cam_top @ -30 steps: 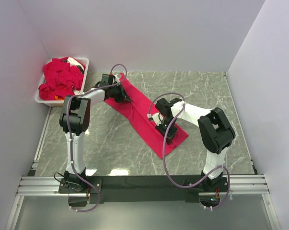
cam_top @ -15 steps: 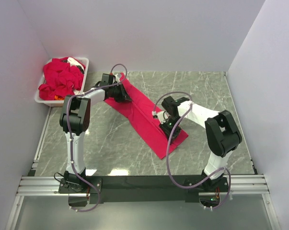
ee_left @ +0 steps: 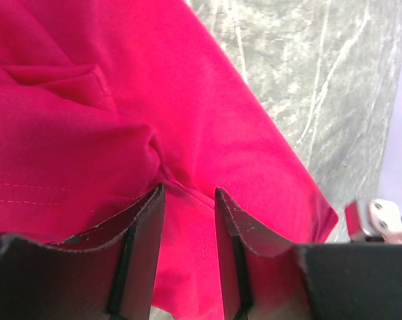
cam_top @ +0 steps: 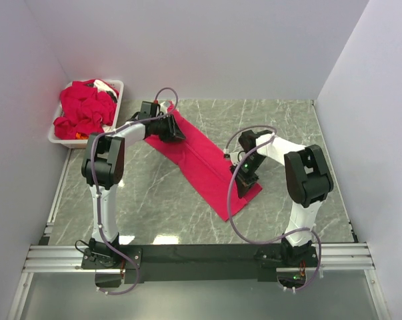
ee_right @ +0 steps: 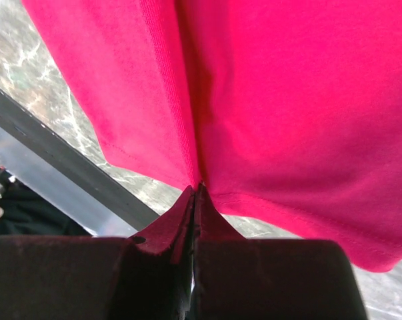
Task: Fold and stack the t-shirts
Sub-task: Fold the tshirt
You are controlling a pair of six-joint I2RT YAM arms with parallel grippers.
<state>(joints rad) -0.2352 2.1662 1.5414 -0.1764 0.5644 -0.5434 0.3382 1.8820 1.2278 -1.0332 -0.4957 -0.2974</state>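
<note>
A crimson t-shirt [cam_top: 204,163] lies folded into a long strip, slanting across the table from back left to front right. My left gripper [cam_top: 175,131] is at its back-left end. In the left wrist view its jaws stand a little apart, low over the shirt [ee_left: 207,113], with a puckered fold running into the gap. My right gripper [cam_top: 245,179] is at the strip's front-right part. It is shut on a pinch of the shirt's hem [ee_right: 267,120], and the fabric is lifted off the table. More crimson t-shirts [cam_top: 84,110] lie heaped in the white bin.
The white plastic bin [cam_top: 118,85] stands at the back left, off the marble table's corner. White walls close in the left, back and right sides. The black rail [cam_top: 201,257] with both arm bases runs along the near edge.
My right gripper has moved only slightly, and the shirt's front-right end looks about the same. The left gripper has stayed at the back-left end.
</note>
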